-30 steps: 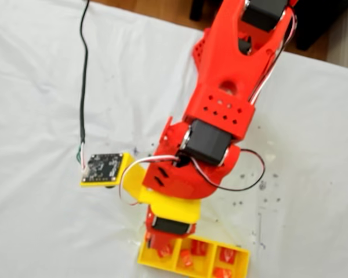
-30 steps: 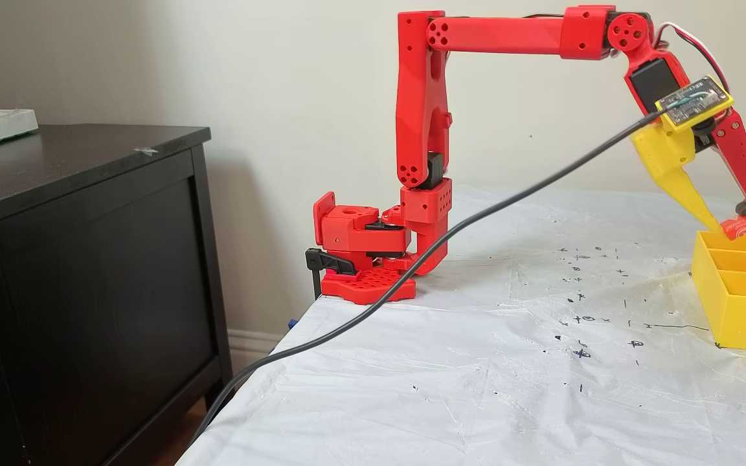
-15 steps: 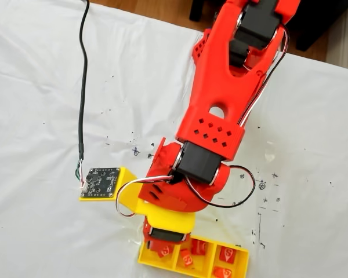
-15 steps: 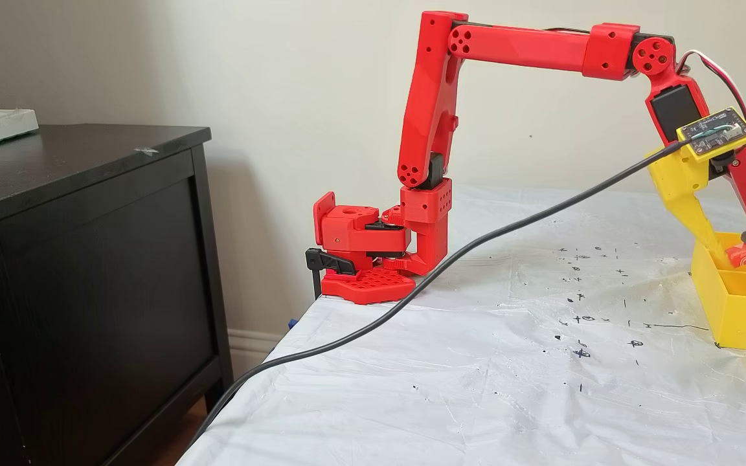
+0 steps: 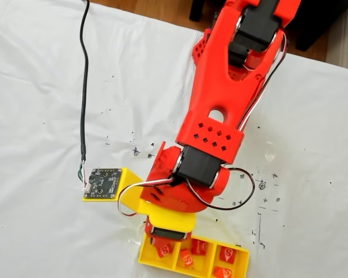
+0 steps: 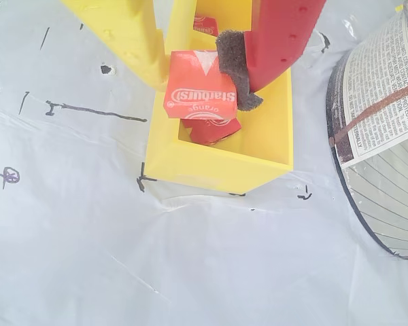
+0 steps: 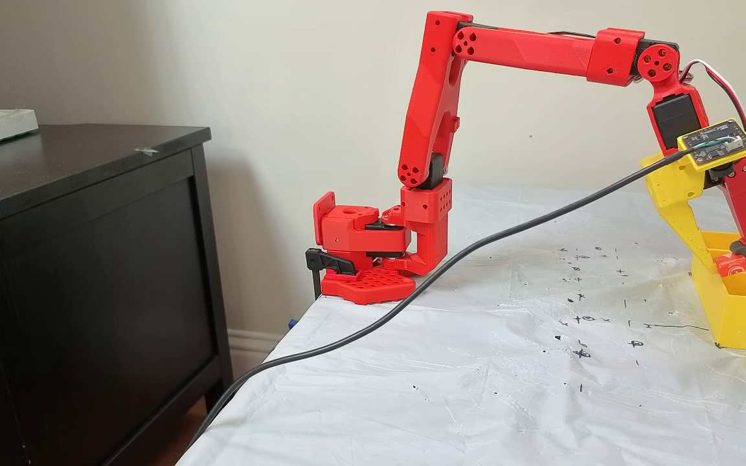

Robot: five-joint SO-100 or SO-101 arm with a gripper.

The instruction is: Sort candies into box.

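Candy (image 6: 198,95) sits clamped in the gripper (image 6: 190,78), which we find lowered into the box's (image 6: 211,166) end compartment above another piece (image 6: 211,129), evidently for release.

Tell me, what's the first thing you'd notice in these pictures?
The big red robot arm arches over the white table cover from its base at the table's edge. Its gripper holds an orange candy just above the end compartment of the yellow box, where another candy already lies. In a fixed view from above, more candies sit in the other compartments.
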